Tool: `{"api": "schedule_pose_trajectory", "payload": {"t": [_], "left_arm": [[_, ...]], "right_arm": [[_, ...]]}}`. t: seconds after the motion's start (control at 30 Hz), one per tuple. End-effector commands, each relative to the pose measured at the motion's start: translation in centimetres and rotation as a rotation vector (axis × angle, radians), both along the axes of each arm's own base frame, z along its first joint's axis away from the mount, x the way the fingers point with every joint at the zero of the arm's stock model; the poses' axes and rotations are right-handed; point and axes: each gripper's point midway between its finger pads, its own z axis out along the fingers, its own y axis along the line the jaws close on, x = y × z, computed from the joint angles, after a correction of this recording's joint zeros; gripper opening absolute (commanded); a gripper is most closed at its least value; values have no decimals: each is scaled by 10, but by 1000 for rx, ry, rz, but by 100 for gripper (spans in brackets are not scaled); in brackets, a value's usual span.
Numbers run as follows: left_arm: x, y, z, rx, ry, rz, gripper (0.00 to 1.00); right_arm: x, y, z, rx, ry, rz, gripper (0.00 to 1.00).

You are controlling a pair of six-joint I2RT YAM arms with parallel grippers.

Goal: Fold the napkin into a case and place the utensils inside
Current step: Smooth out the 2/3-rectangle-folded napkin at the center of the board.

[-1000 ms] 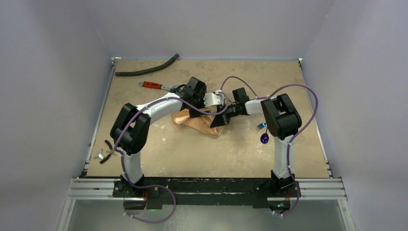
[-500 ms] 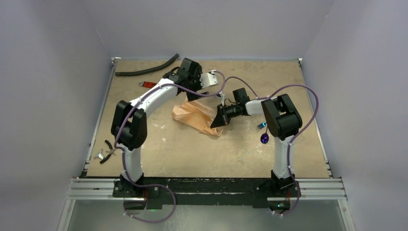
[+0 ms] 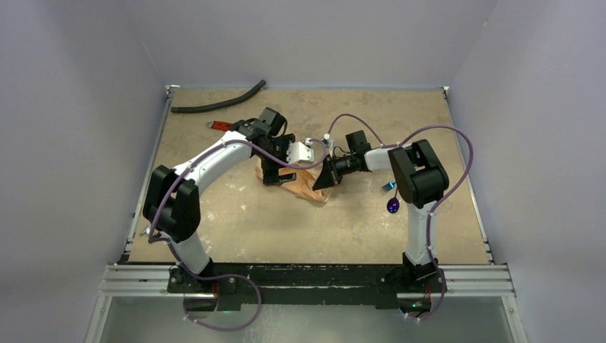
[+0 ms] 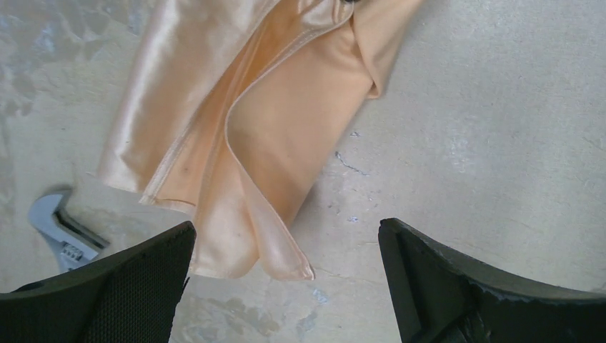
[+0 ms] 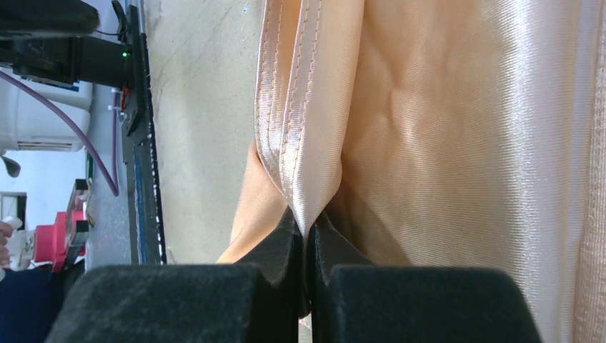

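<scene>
The tan table (image 3: pixel 236 221) carried everything. Near its middle lay the napkin (image 3: pixel 309 187), a peach-orange cloth doubled loosely over itself with its hems layered and askew, not a long narrow case. By that look the folding step was in hand, and no pouch was ready to be filled.

The right gripper (image 5: pixel 309 230) was clamped tight on a doubled, stitched edge at the napkin's right side, with the fold pinched between its pads. The left gripper (image 4: pixel 286 243) hung over the cloth's other end, its jaws spread wide and nothing between them. Below it a loose corner of the cloth lay flat on the table, and the grey head of a wrench (image 4: pixel 61 232) sat just beside the cloth's edge.

Smallest of all were the utensils — a blue fork (image 3: pixel 388 186) and a purple spoon (image 3: pixel 392 206). They lay on the table beside the right arm, well apart from the napkin and untouched.

As I judged it, the next move called for the left gripper to come down on that free corner and close on it while the right held its pinch. The cloth could then be drawn taut and laid over into a flat strip. The fabric looked glossy and slippery, so the grasp wanted a firm bite on the chosen layers — and a line that missed the wrench head.
</scene>
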Motion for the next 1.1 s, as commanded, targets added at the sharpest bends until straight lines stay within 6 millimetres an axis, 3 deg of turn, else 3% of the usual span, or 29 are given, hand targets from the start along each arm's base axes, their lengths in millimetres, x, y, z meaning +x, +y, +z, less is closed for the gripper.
{"api": "schedule_pose_trajectory", "payload": {"t": [0.0,0.2,0.33,0.43,0.53,0.6,0.63,0.8,0.93,1.03,1.07], "left_arm": [[-2,-2,-10,-25,2,20,99],[47,30,-35,142,-253,128,98],[59,35,-39,162,-231,147,71],[69,30,-34,132,-227,157,36],[68,28,-38,144,-185,146,29],[66,27,-44,155,-157,139,15],[65,27,-46,157,-147,136,3],[65,27,-55,162,-136,135,0],[68,29,-60,179,-144,138,0],[69,30,-66,184,-139,144,0],[70,30,-67,184,-138,145,0]], "right_arm": [[4,-6,0,-47,-29,-32,0],[3,-6,2,-46,-31,-32,0],[3,-6,2,-43,-30,-29,0],[2,-6,2,-42,-29,-27,0],[2,-6,3,-42,-33,-24,0],[2,-6,4,-40,-36,-23,0],[2,-6,5,-39,-39,-23,0],[5,-5,14,-32,-62,-28,9],[13,-3,30,-19,-100,-55,26],[16,0,44,-2,-118,-75,64],[17,0,47,-1,-122,-77,92]]}}
